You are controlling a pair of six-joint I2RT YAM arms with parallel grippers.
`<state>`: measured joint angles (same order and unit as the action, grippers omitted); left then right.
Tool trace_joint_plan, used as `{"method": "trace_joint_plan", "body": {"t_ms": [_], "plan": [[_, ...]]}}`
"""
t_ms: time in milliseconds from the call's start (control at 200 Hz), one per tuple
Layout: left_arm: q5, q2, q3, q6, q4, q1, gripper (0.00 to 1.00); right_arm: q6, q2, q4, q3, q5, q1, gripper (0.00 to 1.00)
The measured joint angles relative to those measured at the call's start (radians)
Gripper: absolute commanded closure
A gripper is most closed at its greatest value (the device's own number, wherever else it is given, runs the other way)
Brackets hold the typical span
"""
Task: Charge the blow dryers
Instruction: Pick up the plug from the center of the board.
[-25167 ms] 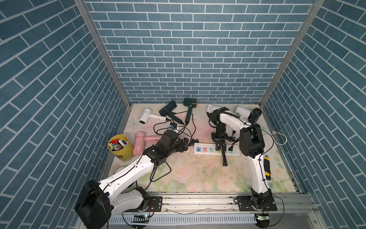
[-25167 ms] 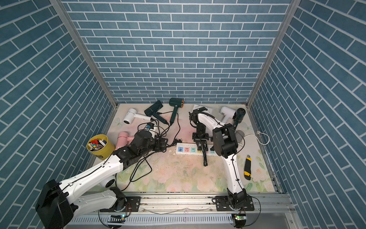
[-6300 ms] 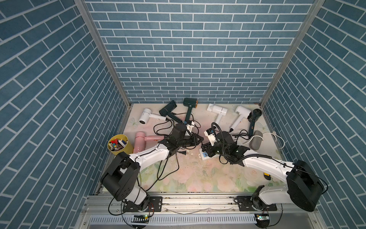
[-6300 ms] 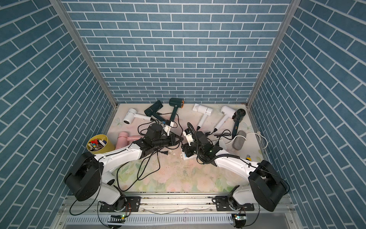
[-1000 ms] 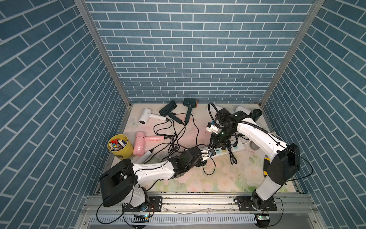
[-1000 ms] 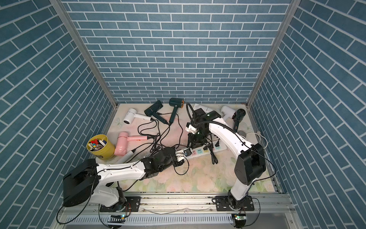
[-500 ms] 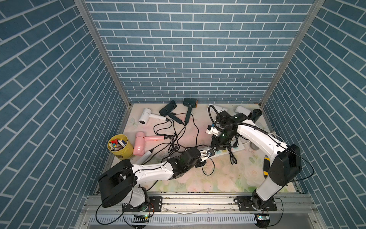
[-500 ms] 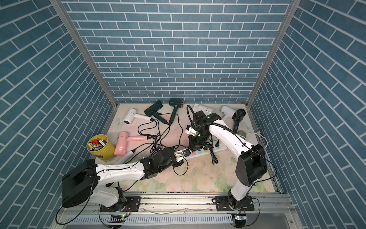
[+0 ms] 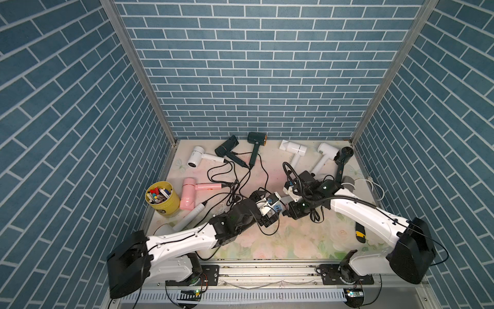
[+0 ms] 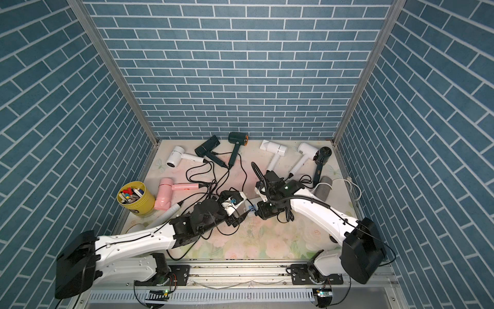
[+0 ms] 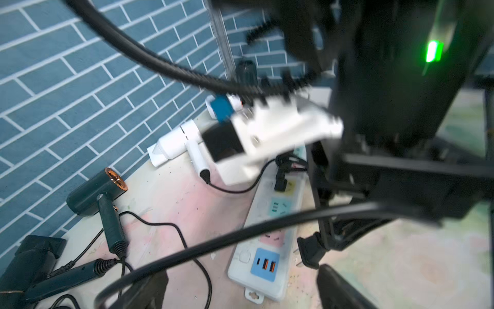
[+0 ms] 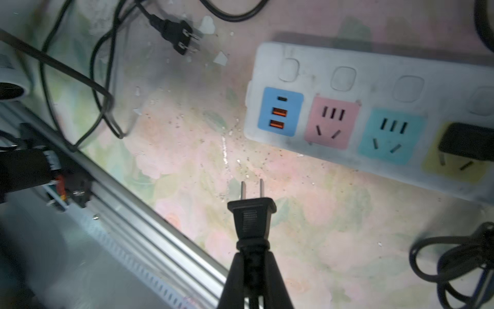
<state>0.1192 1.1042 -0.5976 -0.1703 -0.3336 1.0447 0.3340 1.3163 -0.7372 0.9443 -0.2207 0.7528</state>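
Right fingers [image 12: 233, 281] pinch a black two-pin plug [image 12: 251, 218] with bare prongs; left fingers [image 11: 337, 290] stand spread.

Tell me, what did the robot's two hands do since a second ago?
The right gripper swung down from above the power strip to near its end and shut on a black plug. The left gripper, shut a second ago, opened wide beside it. The blow dryers and yellow cup stayed put.

3 blue brick walls [image 9: 240, 80] enclose floral tabletop [image 9: 294, 240].
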Motion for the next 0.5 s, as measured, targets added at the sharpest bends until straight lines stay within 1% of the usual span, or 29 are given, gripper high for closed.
{"method": "trace_joint_plan", "body": {"t_ms": [155, 275, 395, 500], "plan": [[-0.046, -0.143, 0.008, 0.105, 0.035, -0.014, 0.01, 0.036, -0.085, 0.194, -0.199, 0.148, 0.035, 1.00], [-0.081, -0.191, 0.008, 0.173, 0.063, -0.048, 0.01, 0.053, -0.115, 0.325, -0.305, 0.228, 0.066, 1.00], [-0.104, -0.171, -0.005, 0.243, 0.121, -0.110, 0.01, 0.056, -0.116, 0.438, -0.373, 0.312, 0.127, 1.00], [-0.135, -0.064, -0.082, 0.311, 0.201, -0.196, 0.01, 0.063, -0.124, 0.537, -0.439, 0.378, 0.166, 1.00]]}}
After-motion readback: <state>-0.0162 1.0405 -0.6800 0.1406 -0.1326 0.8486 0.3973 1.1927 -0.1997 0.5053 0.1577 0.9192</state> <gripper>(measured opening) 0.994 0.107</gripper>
